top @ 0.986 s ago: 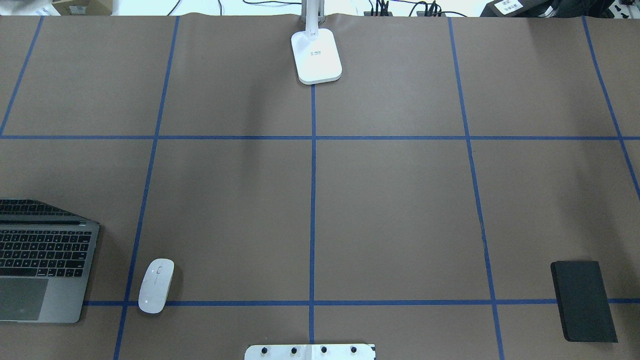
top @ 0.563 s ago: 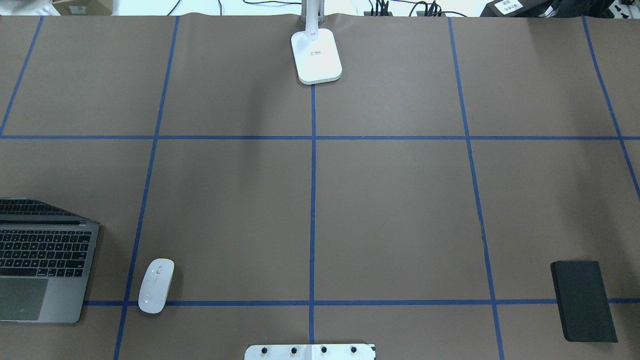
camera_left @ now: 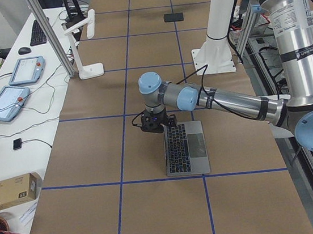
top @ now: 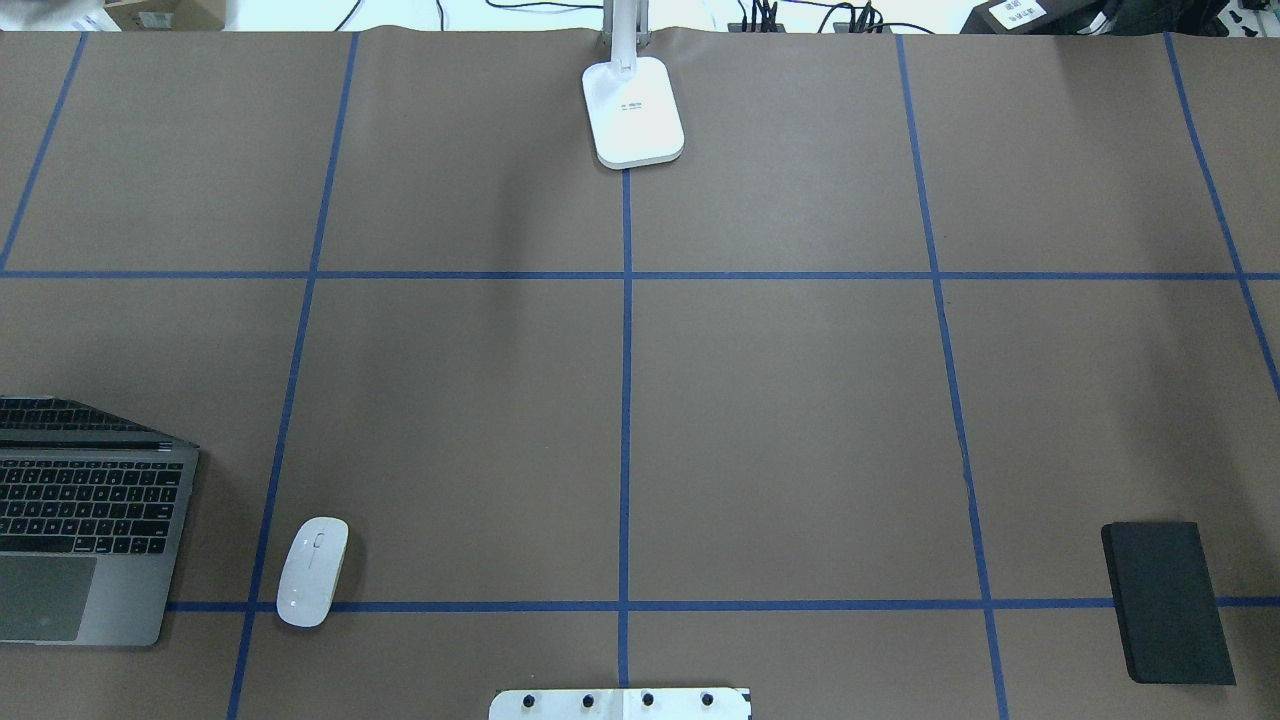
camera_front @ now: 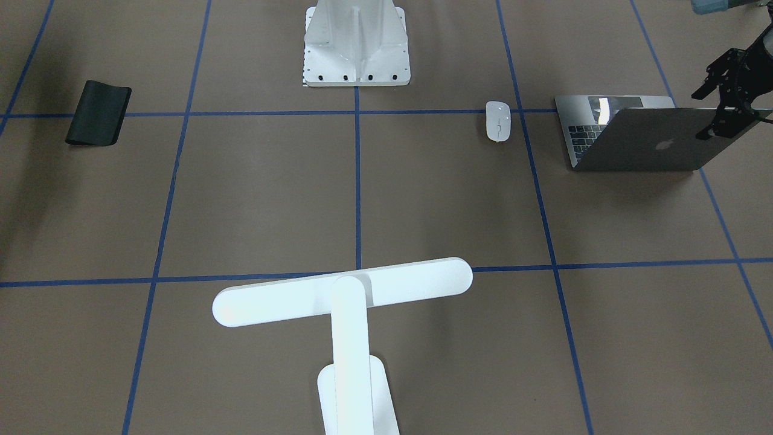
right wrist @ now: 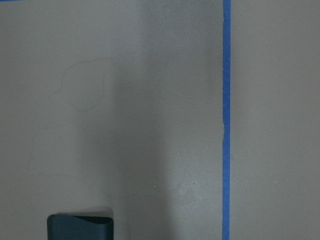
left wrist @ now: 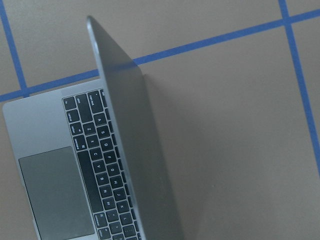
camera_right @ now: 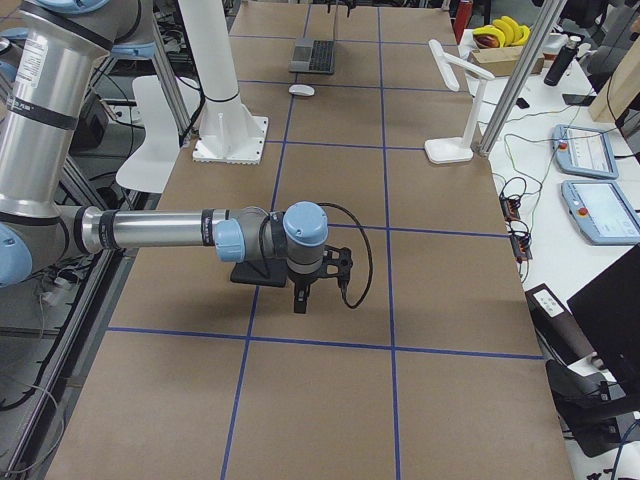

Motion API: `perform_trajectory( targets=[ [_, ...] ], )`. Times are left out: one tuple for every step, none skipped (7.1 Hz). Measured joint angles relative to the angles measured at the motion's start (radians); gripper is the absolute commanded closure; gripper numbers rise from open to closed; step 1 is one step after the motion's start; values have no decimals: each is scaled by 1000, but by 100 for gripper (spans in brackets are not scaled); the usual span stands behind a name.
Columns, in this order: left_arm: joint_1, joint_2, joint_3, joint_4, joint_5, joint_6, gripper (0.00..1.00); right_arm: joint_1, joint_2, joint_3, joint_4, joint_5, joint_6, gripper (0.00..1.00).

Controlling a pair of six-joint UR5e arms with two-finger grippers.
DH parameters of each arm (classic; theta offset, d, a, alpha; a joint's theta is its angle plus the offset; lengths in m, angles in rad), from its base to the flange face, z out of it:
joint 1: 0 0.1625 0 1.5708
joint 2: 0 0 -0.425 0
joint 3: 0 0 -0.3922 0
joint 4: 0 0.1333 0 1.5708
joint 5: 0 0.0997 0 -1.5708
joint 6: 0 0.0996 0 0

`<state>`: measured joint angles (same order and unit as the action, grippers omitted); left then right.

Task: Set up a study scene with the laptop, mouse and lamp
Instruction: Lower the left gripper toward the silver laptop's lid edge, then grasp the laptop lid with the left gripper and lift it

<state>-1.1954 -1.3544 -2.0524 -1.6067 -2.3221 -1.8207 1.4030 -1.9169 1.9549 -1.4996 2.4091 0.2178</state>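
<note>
The laptop (camera_front: 652, 145) stands open at the table's left end, the side of my left arm, with its keyboard facing me (top: 90, 520). My left gripper (camera_front: 702, 115) hangs at the lid's top edge with its fingers apart. The left wrist view looks down on the lid (left wrist: 135, 150). The white mouse (top: 313, 570) lies just right of the laptop. The white lamp (camera_front: 344, 293) stands at the far middle edge, and only its base (top: 635, 110) shows in the overhead view. My right gripper (camera_right: 300, 300) points down beside the mouse pad; it is open.
A black mouse pad (top: 1167, 600) lies at the near right, and its corner shows in the right wrist view (right wrist: 80, 227). The white bolted pedestal (camera_front: 356, 48) stands at the near middle edge. Blue tape lines divide the brown table into squares.
</note>
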Motion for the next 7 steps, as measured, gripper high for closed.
perform_trajectory(
  targets=[
    [17, 13, 1, -7, 20, -23, 11, 0, -3, -1, 0, 10, 0, 0],
    [28, 30, 3, -25, 29, -44, 35, 0, -6, -1, 0, 20, 1, 0],
    [36, 42, 8, -48, 33, -76, 65, 0, -8, -2, 0, 24, 0, 0],
    [40, 47, 16, -74, 33, -119, 98, 0, -9, -2, 1, 25, -1, 0],
    [42, 46, 27, -98, 32, -152, 100, 0, -11, -3, 3, 25, -3, 0],
    [42, 42, 38, -109, 29, -164, 100, 0, -15, -3, 7, 25, -5, 0],
    [42, 35, 46, -117, 26, -163, 100, -1, -17, -3, 9, 24, -6, 0]
  ],
)
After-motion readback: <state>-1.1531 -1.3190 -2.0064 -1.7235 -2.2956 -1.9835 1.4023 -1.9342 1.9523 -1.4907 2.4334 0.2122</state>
